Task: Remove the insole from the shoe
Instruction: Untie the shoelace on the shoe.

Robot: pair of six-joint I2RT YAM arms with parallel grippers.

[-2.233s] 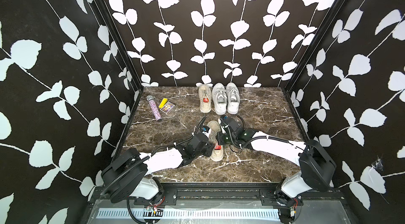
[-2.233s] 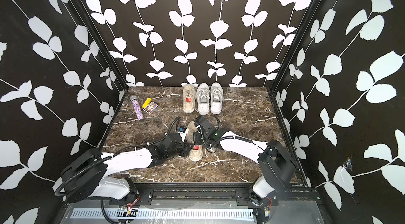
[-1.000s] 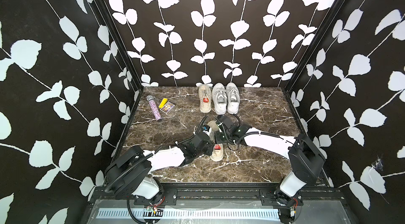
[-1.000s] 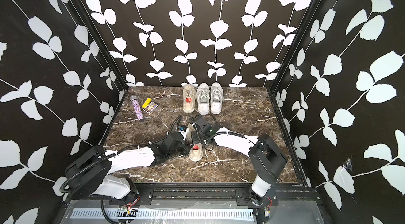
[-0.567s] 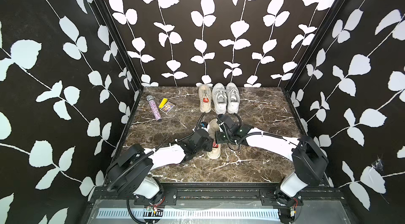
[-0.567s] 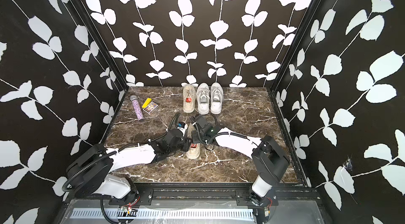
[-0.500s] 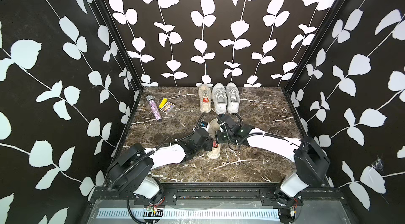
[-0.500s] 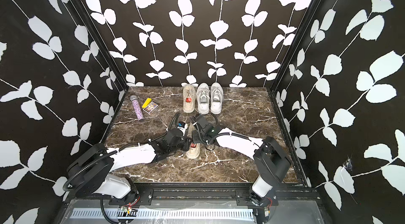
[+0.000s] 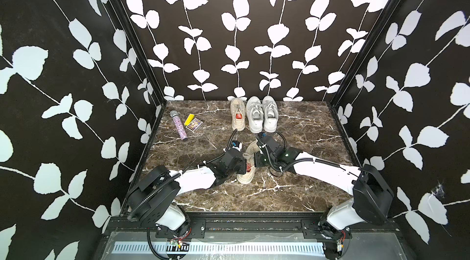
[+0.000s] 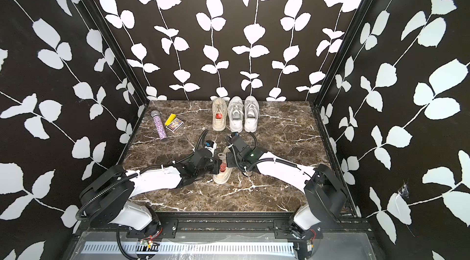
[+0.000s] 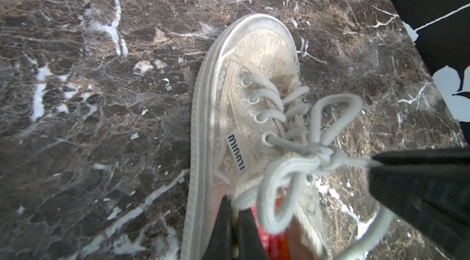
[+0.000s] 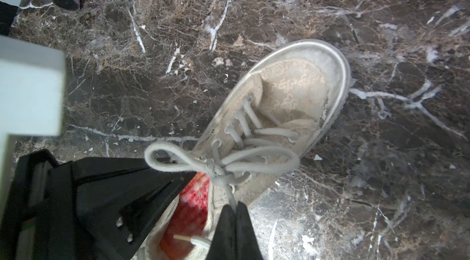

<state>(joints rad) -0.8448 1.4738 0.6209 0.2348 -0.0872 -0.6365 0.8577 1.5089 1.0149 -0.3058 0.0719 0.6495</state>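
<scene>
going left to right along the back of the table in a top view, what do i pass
glitter tube → card box → beige shoe → white sneaker → other white sneaker

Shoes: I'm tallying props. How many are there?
4. Three stand in a row at the back: a beige shoe, a white sneaker, another white sneaker. The fourth, a laced beige shoe, sits alone, nearer the camera. None appears hidden.
</scene>
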